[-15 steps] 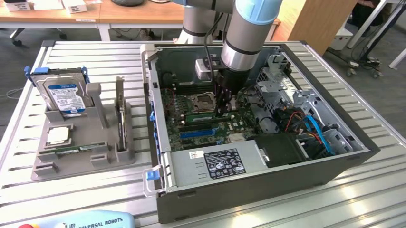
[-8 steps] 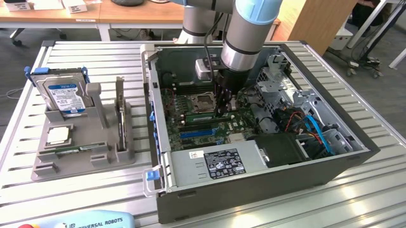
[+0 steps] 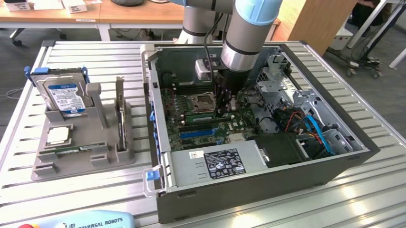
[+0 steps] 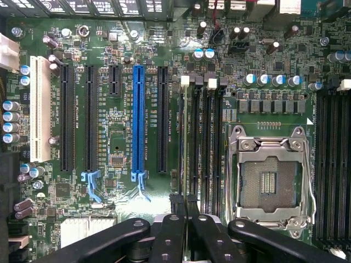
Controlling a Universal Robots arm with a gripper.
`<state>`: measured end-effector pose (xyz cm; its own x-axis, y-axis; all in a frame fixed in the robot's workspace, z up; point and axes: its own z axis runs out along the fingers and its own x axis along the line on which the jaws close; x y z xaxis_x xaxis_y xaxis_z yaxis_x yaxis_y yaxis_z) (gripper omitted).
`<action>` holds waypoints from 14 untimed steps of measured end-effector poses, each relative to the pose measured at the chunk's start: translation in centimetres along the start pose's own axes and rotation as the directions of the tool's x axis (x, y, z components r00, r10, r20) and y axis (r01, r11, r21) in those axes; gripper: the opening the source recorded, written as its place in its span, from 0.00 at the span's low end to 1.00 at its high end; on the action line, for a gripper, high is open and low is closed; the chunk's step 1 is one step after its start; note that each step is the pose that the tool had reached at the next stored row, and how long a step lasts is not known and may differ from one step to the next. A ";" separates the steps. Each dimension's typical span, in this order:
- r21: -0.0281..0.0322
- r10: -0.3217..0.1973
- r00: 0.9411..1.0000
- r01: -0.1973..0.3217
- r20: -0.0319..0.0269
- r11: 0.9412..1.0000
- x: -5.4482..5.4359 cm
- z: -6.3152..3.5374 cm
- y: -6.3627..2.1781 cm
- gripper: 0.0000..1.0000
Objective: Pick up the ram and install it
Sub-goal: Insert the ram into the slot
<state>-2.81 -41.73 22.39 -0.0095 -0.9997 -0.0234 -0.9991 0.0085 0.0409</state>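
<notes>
Inside the open computer case [image 3: 254,190], my gripper [image 3: 225,113] reaches down to the motherboard [image 4: 115,142], just beside the empty processor socket [image 4: 269,175]. The ram [image 3: 199,116] is a thin green strip standing on edge along the memory slots [image 4: 200,137], reaching from my fingers toward the exterior view's left. In the wrist view I see it edge-on as a narrow line [image 4: 183,137] running away from my gripper [image 4: 185,204], whose two fingers are pressed together on it. Whether the ram is fully seated in its slot cannot be told.
A grey holder [image 3: 82,159] on the slatted table holds a blue-labelled hard drive [image 3: 63,95] and a square silver processor chip [image 3: 57,135]. In the case, a power supply [image 3: 216,164] sits at the front. Drive cages and blue cables [image 3: 317,130] crowd the exterior view's right.
</notes>
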 end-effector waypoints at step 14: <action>0.000 0.000 1.000 0.000 -0.001 1.000 0.0 -0.16 0.01 0.25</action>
<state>-2.81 -41.73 22.54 -0.0095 -0.9997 -0.0224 -0.9991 0.0085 0.0410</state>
